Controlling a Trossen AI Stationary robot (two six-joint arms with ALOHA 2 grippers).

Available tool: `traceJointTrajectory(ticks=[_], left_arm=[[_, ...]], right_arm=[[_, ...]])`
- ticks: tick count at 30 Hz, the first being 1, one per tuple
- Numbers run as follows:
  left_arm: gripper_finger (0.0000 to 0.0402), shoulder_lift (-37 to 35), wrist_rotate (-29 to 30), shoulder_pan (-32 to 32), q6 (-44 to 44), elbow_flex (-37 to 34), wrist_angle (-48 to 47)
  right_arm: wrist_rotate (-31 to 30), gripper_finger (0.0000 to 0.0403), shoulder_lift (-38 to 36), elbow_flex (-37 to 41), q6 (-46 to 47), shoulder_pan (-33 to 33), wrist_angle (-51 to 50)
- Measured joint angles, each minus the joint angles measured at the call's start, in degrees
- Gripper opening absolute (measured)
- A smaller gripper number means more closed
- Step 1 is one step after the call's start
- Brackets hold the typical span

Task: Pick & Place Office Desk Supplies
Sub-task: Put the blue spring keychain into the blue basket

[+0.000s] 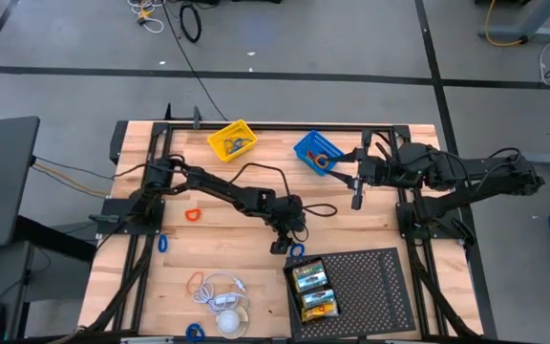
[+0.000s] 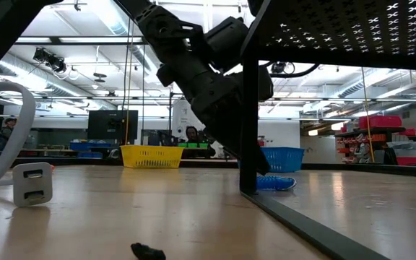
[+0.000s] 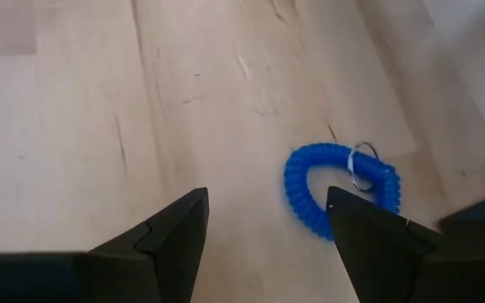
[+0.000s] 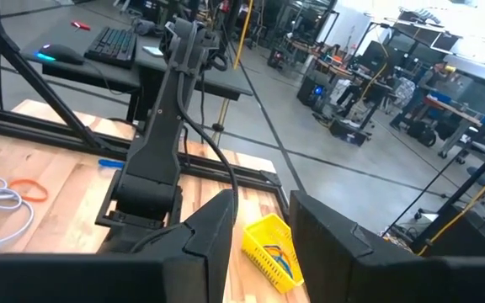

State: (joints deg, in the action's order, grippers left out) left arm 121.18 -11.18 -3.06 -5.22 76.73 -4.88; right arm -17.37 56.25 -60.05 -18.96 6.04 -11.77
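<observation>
**Left gripper poised over a blue coil band beside the tray**

My left gripper (image 1: pixel 282 247) hangs low over the middle of the table, fingers spread apart with nothing between them. The blue coil band (image 3: pixel 340 190), with a small metal ring on it, lies flat on the wood just ahead of and slightly to one side of my fingertips. I judge the wide stance is there to straddle the coil from above, and that I must shift sideways before closing, since the band is not yet centred between my fingers.

The band (image 1: pixel 296 250) lies just beside the far left corner of the black perforated tray (image 1: pixel 370 287), which already carries two crayon boxes (image 1: pixel 311 290) along its left edge. That raised tray edge is the chief obstacle: a finger coming down on the tray side has little room.

My right gripper (image 1: pixel 356 196) waits above the far right part of the table, near the blue basket (image 1: pixel 314 151); its fingers stand partly apart and hold nothing. The yellow basket (image 1: pixel 232 140) sits at the far edge, left of the blue one.

Other supplies are well clear of my work: a red band (image 1: pixel 193 214) toward the left, another blue band (image 1: pixel 162 243) near the left edge, an orange band (image 1: pixel 198 281) and a white cable with plug (image 1: pixel 225 304) near the front edge.
</observation>
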Motion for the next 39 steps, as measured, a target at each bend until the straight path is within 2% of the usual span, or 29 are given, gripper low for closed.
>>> traceJointTrajectory(ticks=[12, 16, 19, 23, 29, 34, 39], left_arm=[[0.0248, 1.82, 1.05, -0.37, -0.19, 0.49, 0.58], [0.0242, 4.61, 0.9, -0.54, 0.02, 3.2, -1.21], [0.0233, 5.82, 3.85, -0.8, 0.03, 5.53, -4.4], [0.0188, 5.91, 8.51, -0.9, -0.81, 7.76, -7.71], [0.0032, 5.9, 10.22, -0.74, -1.88, 8.15, -8.39], [0.0014, 5.58, 11.58, -0.77, -1.85, 8.21, -9.97], [0.0011, 2.92, 17.28, -0.8, -2.22, 7.88, -16.28]], right_arm=[[-0.83, 0.0128, 0.0, 0.0, -1.48, 0.0, 1.21], [-0.92, 0.0128, 0.0, 0.0, -1.49, 0.0, 1.22], [-0.96, 0.0128, 0.0, 0.0, -1.46, 0.0, 1.21], [-0.98, 0.0128, 0.0, 0.0, -1.49, 0.0, 1.2], [-1.01, 0.0128, 0.0, 0.0, -1.49, 0.0, 0.96], [-1.01, 0.0128, 0.0, 0.0, -1.92, 0.0, 0.9], [-1.01, 0.0128, 0.0, 0.0, -1.91, 0.0, 0.54]])
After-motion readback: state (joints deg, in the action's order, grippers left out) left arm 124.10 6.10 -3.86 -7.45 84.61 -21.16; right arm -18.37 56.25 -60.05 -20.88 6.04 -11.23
